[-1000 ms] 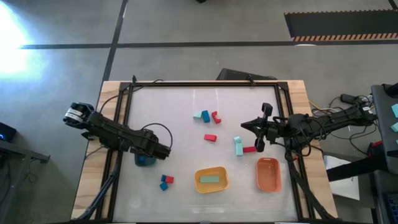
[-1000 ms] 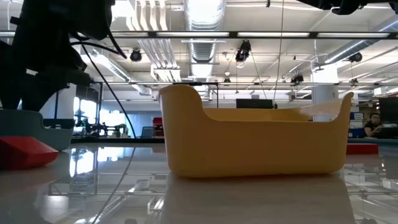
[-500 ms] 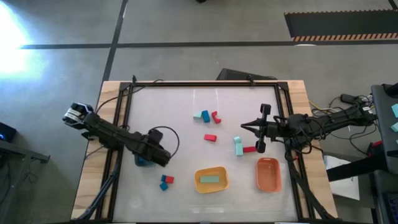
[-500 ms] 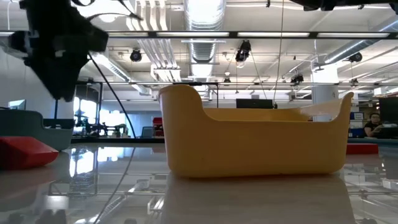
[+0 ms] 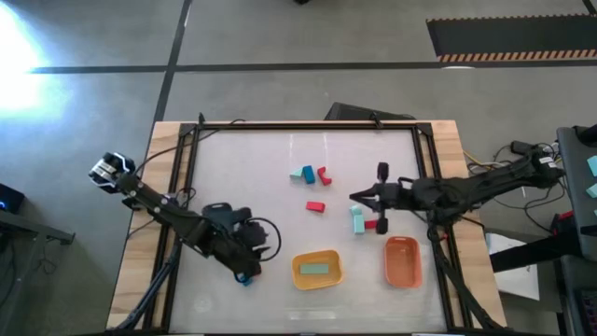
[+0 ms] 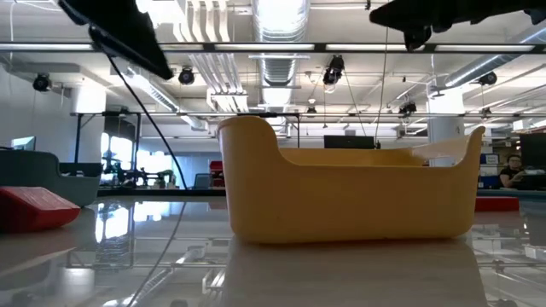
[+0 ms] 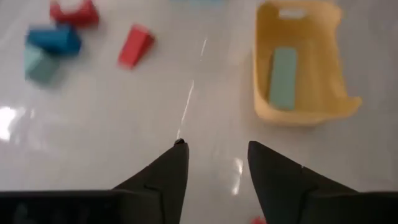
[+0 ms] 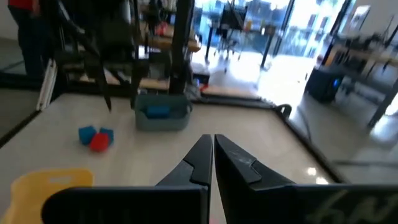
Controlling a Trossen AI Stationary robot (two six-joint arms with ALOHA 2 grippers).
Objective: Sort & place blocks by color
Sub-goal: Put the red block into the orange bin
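Observation:
Small blocks lie flat on the white table: a blue and mint pair [image 5: 301,174], red ones [image 5: 324,175] [image 5: 315,206] [image 5: 373,224] and a mint one [image 5: 357,217]. A blue and a red block [image 8: 96,137] lie near the yellow bin; in the high view my left gripper [image 5: 247,268] hovers over them and mostly hides them. Its fingers are open [image 7: 214,146] and hold nothing. My right gripper [image 5: 354,196] is shut [image 8: 213,146] and empty, just beyond the mint block. One mint block [image 7: 283,78] lies in the yellow bin [image 5: 297,271], and a blue one [image 8: 157,112] in the grey-blue bin [image 8: 161,119].
The orange bin [image 5: 403,276] stands right of the yellow bin, near the table's near edge. My left arm covers most of the grey-blue bin in the high view. A black frame [image 5: 308,126] edges the table. Bare table lies at the far left and along the near edge.
My left gripper has swung away from the grey-blue bin toward the near edge and the right, ending over the blue and red blocks beside the yellow bin. My right gripper has moved toward the table's left, nearer the mint block. No block has moved.

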